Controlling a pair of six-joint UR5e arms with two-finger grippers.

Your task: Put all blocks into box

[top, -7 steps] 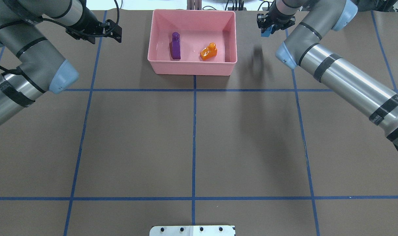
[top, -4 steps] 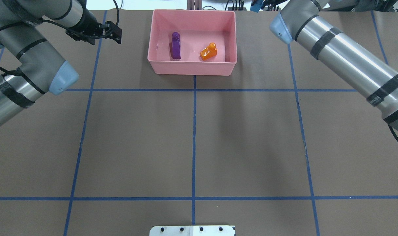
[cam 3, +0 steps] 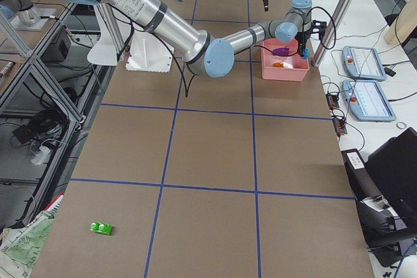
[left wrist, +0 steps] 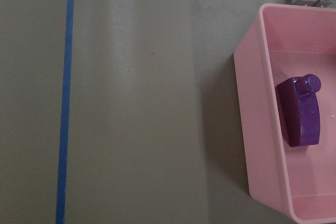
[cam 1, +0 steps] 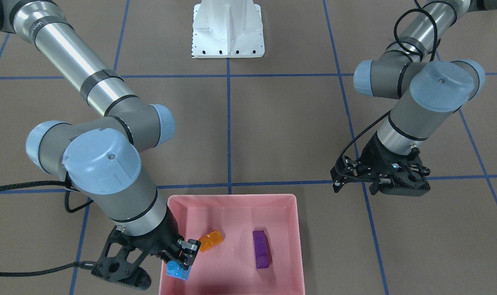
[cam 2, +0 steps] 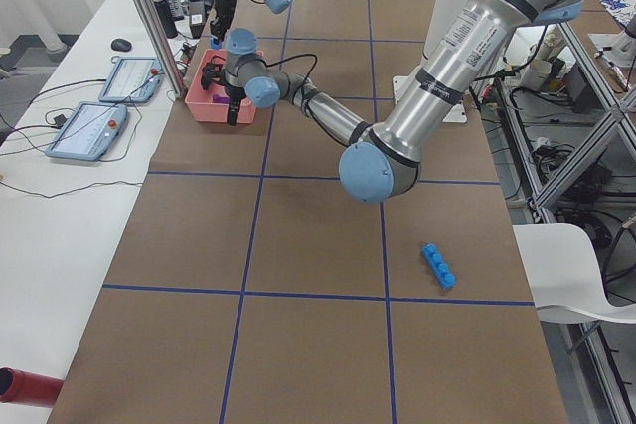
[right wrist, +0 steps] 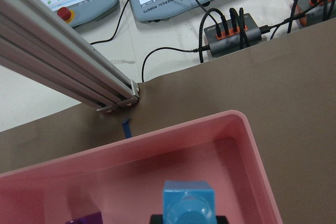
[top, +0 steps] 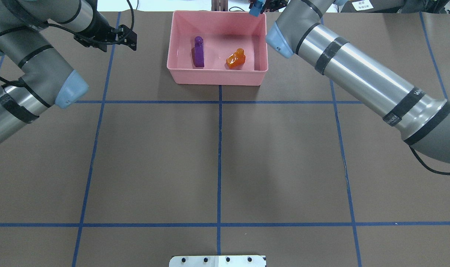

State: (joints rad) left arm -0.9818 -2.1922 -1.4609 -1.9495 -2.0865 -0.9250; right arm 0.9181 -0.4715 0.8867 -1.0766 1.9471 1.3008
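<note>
Pink shallow plastic box [top: 217,78] now has the right gripper [cam 1: 179,265] above its far corner on the robot's right. The jaws are clamped on the tiny blue one-stud plastic cube [right wrist: 188,203]. A sec ago that gripper was out over bare table to the right of the box w/ the cube. Since then the arm has swung across, and the cube hangs just inside the corner walls, clear of the floor as far as I can tell. Meaning: carry looks done, only the release is left for this block.

Already inside are the purple sloped plastic brick [top: 198,52] and the orange studded brick [top: 236,58], apart from each other, both unmoved. Meanwhile the left gripper [top: 133,37] hasn't shifted. It sits over the table on the box's left side, fingers spread, holding nothing.

Out on the table, well away from the box: long blue four-stud brick [cam 2: 437,265] and green two-stud brick [cam 3: 101,228]. So 2 in, 1 about to drop, 2 to fetch.
</note>
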